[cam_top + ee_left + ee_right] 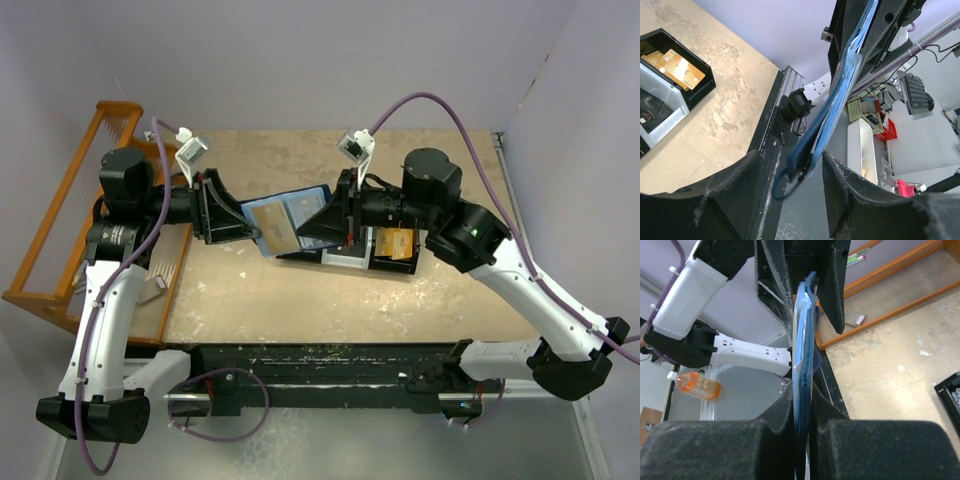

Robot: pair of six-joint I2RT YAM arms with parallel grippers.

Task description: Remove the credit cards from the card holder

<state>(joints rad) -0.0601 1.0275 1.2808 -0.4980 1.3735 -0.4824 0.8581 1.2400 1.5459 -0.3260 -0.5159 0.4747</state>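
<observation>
The dark blue card holder [290,215] hangs open above the table between my two grippers, with a gold credit card [270,222] showing in its pale inner face. My right gripper [318,222] is shut on its right edge; in the right wrist view the holder [804,330] stands edge-on, pinched between the pads [785,405]. My left gripper [252,228] straddles the holder's left edge. In the left wrist view that gripper [791,155] is open, with the holder's corner [812,145] between the fingers [842,185], close to the right one and well clear of the left.
A black three-compartment tray [385,265] lies under the right gripper and holds gold cards [397,243]; it also shows in the left wrist view [702,90]. An orange wooden rack [70,230] stands along the table's left side. The table's near edge rail [775,115] runs below.
</observation>
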